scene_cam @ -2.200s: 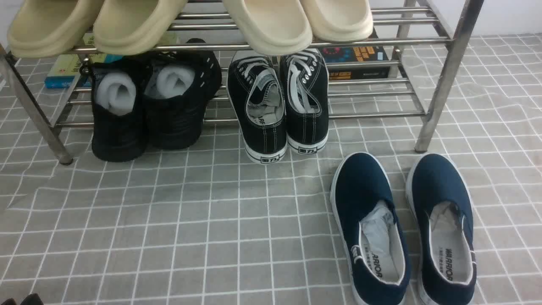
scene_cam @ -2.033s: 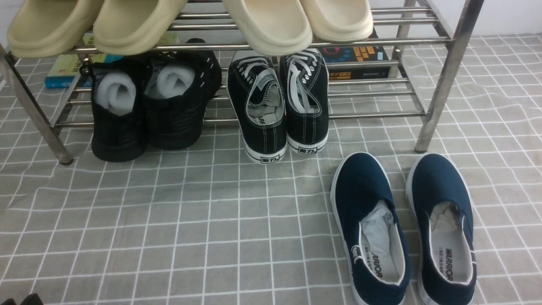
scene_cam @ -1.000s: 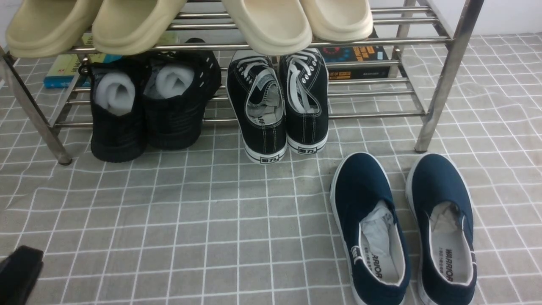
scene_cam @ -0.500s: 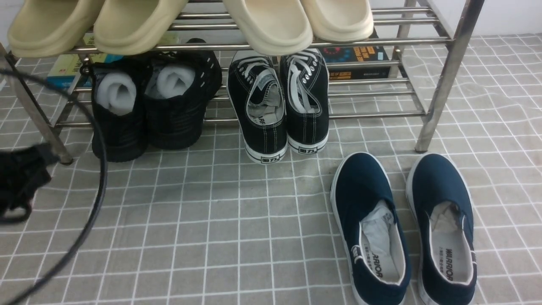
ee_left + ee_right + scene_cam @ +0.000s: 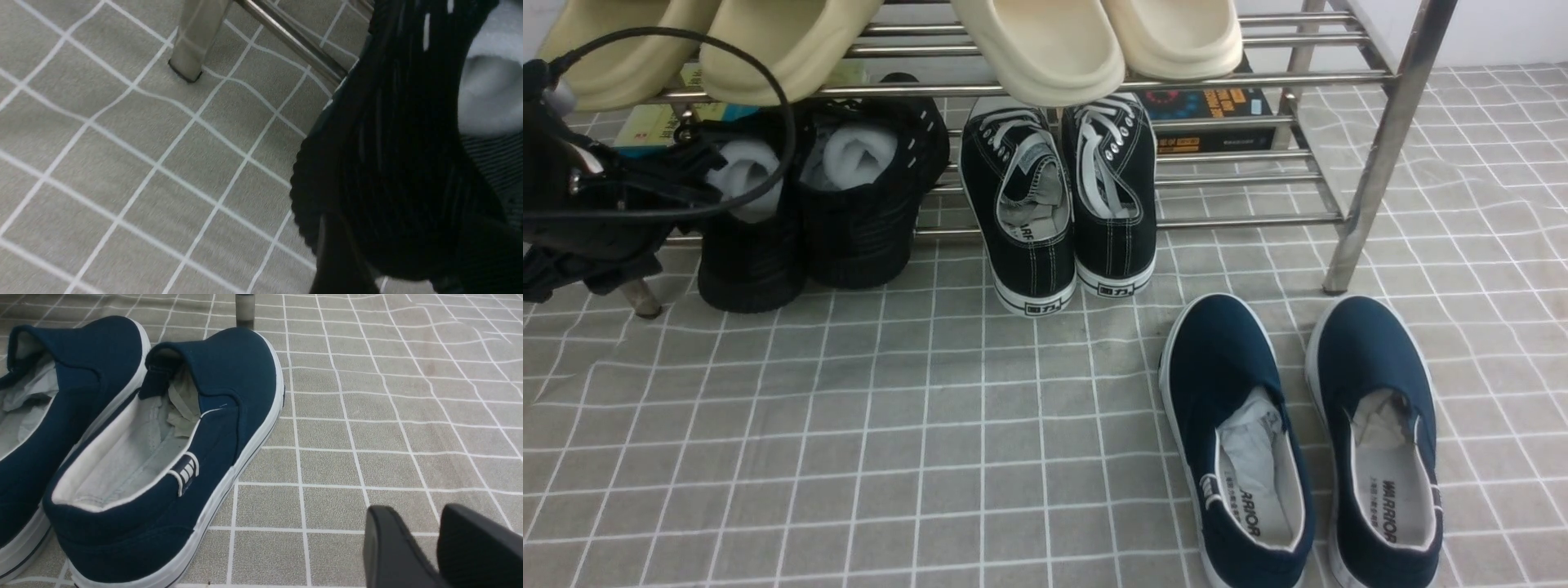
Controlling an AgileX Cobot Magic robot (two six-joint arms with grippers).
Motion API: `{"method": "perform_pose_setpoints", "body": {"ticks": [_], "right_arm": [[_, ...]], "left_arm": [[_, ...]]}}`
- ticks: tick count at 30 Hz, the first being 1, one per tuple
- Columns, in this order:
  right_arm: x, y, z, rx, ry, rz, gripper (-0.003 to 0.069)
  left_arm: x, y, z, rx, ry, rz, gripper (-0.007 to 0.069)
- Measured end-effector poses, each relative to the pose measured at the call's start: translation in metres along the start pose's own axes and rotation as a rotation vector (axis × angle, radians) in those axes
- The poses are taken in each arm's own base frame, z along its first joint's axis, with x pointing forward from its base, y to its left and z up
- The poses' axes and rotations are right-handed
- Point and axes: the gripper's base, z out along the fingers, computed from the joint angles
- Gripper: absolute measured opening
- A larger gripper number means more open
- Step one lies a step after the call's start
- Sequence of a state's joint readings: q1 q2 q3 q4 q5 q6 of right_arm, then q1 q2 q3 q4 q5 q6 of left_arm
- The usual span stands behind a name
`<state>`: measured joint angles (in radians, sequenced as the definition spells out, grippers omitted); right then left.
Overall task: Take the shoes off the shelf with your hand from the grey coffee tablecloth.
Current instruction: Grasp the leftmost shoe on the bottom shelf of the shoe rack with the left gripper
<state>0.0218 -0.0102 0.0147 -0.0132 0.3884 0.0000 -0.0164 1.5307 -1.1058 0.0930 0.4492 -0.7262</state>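
Front view is showing you the left gripper hanging at the left end of the shelf, right against the leftmost of the shoes, with its black cable looping above it. You cannot tell from either picture whether its jaws are wide or narrow, since the black parts are blending into the black mesh. The shoes are sitting side by side at the front of the lower tier, heels pointing toward you over the grey coffee tablecloth, white stuffing showing inside. Black canvas lace-ups are standing just beside them. Right wrist view is showing the right gripper hovering near the navy slip-ons, jaws narrowly parted and gripping nothing.
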Motion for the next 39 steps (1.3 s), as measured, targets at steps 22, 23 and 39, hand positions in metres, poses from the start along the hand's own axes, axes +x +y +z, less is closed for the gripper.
{"method": "perform_pose_setpoints", "body": {"ticks": [22, 23, 39], "right_arm": [[0.000, 0.000, 0.000, 0.000, 0.000, -0.005, 0.0232], [0.000, 0.000, 0.000, 0.000, 0.000, -0.005, 0.0233], [0.000, 0.000, 0.000, 0.002, 0.000, -0.005, 0.0239]], "left_arm": [[0.003, -0.002, 0.053, 0.022, -0.008, -0.055, 0.0328], [0.003, -0.001, 0.054, 0.015, 0.001, -0.058, 0.0263], [0.019, 0.029, -0.021, -0.233, 0.144, 0.042, 0.0032]]}}
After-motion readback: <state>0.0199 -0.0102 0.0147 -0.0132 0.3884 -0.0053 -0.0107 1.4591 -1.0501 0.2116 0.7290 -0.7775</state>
